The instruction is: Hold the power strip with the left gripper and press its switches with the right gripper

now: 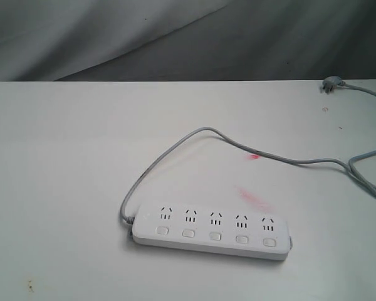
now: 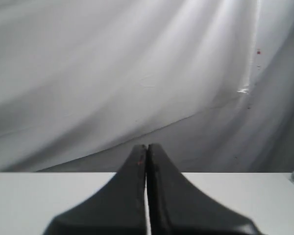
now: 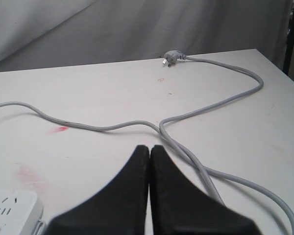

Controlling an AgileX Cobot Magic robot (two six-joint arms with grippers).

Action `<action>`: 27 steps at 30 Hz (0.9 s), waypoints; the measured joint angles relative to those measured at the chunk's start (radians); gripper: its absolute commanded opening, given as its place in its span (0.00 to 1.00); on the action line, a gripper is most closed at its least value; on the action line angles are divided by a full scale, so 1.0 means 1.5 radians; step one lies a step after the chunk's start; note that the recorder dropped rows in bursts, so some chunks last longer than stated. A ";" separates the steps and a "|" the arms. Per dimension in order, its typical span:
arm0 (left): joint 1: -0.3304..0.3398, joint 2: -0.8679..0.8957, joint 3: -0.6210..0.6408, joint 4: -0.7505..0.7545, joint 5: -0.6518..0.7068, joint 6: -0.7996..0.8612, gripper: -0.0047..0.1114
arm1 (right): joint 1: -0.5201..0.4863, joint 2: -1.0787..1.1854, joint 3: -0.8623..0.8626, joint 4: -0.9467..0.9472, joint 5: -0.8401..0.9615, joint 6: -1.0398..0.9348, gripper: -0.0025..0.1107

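Observation:
The white power strip [image 1: 210, 231] lies flat on the white table [image 1: 62, 188], near the front, its row of several switches [image 1: 215, 236] along the near side. A grey cord [image 1: 175, 150] leaves its left end and loops back to the right. Neither arm shows in the exterior view. In the left wrist view my left gripper [image 2: 147, 147] is shut with nothing in it, above the table, facing the grey backdrop. My right gripper [image 3: 150, 148] is shut and empty too, above the cord [image 3: 196, 166]; a corner of the power strip [image 3: 10, 205] shows beside it.
The cord's grey plug [image 1: 330, 84] lies at the table's far right edge, also seen as the plug [image 3: 172, 58] in the right wrist view. Pink smears [image 1: 254, 157] mark the tabletop behind the strip. A creased grey cloth [image 1: 175, 37] hangs behind the table.

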 measured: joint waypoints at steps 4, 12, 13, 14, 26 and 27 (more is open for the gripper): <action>0.053 -0.064 0.076 0.000 0.000 -0.025 0.05 | 0.000 0.000 0.000 0.000 0.000 0.000 0.02; 0.049 -0.119 0.175 0.000 0.018 -0.034 0.05 | 0.000 0.000 0.000 0.000 0.000 0.000 0.02; 0.047 -0.124 0.189 0.000 0.021 -0.034 0.05 | 0.000 0.000 0.000 0.000 0.000 0.000 0.02; 0.043 -0.128 0.200 0.000 0.021 -0.034 0.05 | 0.000 0.000 0.000 0.000 0.000 0.000 0.02; 0.035 -0.130 0.338 0.000 0.012 -0.031 0.05 | 0.000 0.000 0.000 0.000 0.000 0.000 0.02; 0.035 -0.132 0.345 0.000 0.005 -0.031 0.05 | 0.000 0.000 0.000 0.000 0.000 0.000 0.02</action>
